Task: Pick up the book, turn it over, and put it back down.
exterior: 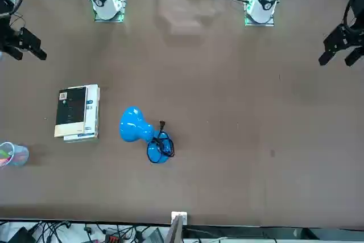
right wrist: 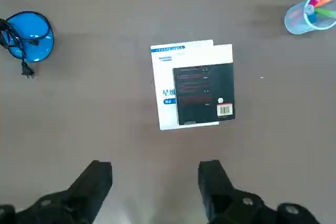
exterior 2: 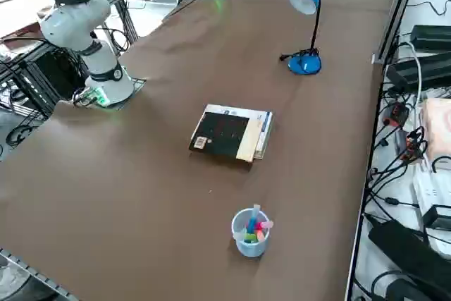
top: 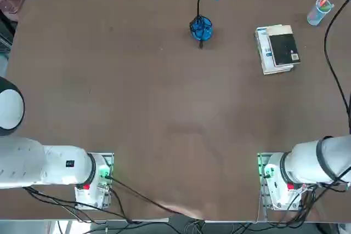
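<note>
Currently the book [right wrist: 192, 84] is seen lying flat on the counter [right wrist: 105, 119], black panel up, ahead of the open, empty right gripper [right wrist: 155, 182], its long axis running away from the fingers.

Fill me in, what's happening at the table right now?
Nothing is being handled yet. The book lies flat on top of a white-and-blue book on the brown table, its black-and-cream cover facing up. The right gripper hangs above the table with its fingers open and empty, the book ahead of them. A blue desk lamp stands to one side of the book and a cup of markers to the other.
</note>
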{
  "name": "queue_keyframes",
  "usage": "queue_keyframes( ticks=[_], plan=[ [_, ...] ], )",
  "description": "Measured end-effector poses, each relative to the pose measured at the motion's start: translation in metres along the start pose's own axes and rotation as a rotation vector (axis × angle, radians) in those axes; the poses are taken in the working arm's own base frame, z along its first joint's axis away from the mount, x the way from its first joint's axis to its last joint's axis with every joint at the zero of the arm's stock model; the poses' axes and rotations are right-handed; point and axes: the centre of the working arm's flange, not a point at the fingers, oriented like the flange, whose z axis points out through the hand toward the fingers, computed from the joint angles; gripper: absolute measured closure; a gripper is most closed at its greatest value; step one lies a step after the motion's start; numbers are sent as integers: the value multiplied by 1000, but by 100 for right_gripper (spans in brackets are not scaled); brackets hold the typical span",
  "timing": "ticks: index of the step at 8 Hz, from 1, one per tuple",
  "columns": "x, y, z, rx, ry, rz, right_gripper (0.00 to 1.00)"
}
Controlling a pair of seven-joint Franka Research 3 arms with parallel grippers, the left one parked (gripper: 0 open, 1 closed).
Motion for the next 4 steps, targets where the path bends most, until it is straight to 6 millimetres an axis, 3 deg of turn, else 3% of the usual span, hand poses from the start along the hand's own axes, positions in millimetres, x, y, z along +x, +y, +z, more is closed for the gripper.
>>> queue_keyframes(
  ticks=[4],
  plan=[
    [2,4,1,41,3,13,0]
  ],
)
